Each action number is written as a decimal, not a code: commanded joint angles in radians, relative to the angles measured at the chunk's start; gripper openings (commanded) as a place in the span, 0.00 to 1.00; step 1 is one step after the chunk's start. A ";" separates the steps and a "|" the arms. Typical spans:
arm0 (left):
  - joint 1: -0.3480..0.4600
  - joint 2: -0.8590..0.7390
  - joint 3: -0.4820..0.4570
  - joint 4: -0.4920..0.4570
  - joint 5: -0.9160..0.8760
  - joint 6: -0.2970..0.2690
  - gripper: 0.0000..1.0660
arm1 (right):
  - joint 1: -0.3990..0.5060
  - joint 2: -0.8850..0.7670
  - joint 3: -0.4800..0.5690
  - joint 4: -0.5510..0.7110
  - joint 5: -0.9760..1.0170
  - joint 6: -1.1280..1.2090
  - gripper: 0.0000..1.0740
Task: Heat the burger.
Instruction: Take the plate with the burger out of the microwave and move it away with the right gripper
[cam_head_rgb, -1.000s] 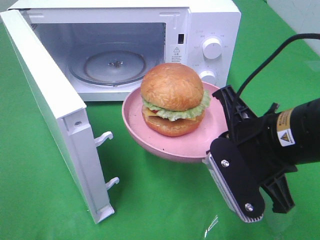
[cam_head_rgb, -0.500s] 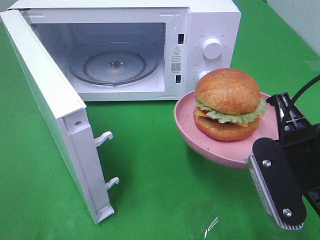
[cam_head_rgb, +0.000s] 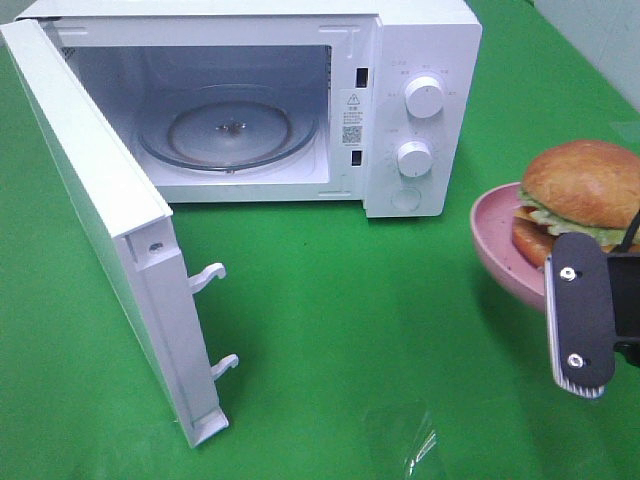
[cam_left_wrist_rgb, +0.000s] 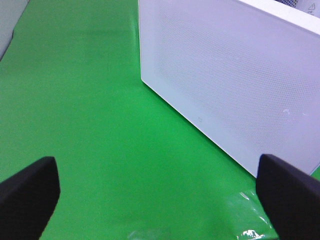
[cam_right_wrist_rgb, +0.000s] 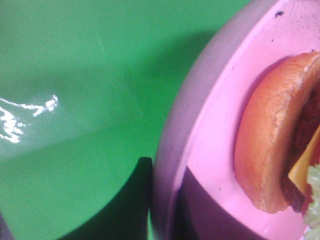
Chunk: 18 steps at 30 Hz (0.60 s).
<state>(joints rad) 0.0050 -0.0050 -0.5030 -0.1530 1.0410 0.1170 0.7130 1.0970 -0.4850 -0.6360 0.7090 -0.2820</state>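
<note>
The burger (cam_head_rgb: 582, 190), with golden-brown buns, green lettuce and yellow cheese, sits on a pink plate (cam_head_rgb: 495, 235) held in the air at the right edge of the exterior high view. My right gripper (cam_head_rgb: 560, 280) is shut on the plate's near rim. The right wrist view shows the plate (cam_right_wrist_rgb: 210, 140) and the burger's bottom bun (cam_right_wrist_rgb: 265, 145) close up. My left gripper (cam_left_wrist_rgb: 160, 200) stands open with nothing between its fingers, high over the green cloth; it does not show in the exterior high view.
A white microwave (cam_head_rgb: 420, 60) stands at the back with its door (cam_head_rgb: 100, 200) swung open to the left and a bare glass turntable (cam_head_rgb: 228, 130) inside. The door's outer face (cam_left_wrist_rgb: 240, 80) shows in the upper right of the left wrist view. Green cloth (cam_head_rgb: 350, 330) covers the table.
My right gripper has carried the plate and burger to the right, from in front of the microwave's opening to the right edge of the view. Nothing else has moved.
</note>
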 joint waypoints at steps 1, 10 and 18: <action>0.001 -0.015 0.000 -0.003 -0.008 -0.002 0.94 | 0.000 -0.015 -0.009 -0.123 0.063 0.224 0.00; 0.001 -0.015 0.000 -0.003 -0.008 -0.002 0.94 | -0.002 -0.008 -0.009 -0.202 0.134 0.461 0.00; 0.001 -0.015 0.000 -0.003 -0.008 -0.002 0.94 | -0.002 0.119 -0.010 -0.247 0.258 0.694 0.00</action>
<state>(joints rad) 0.0050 -0.0050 -0.5030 -0.1530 1.0410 0.1170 0.7130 1.2070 -0.4850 -0.8150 0.9260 0.3730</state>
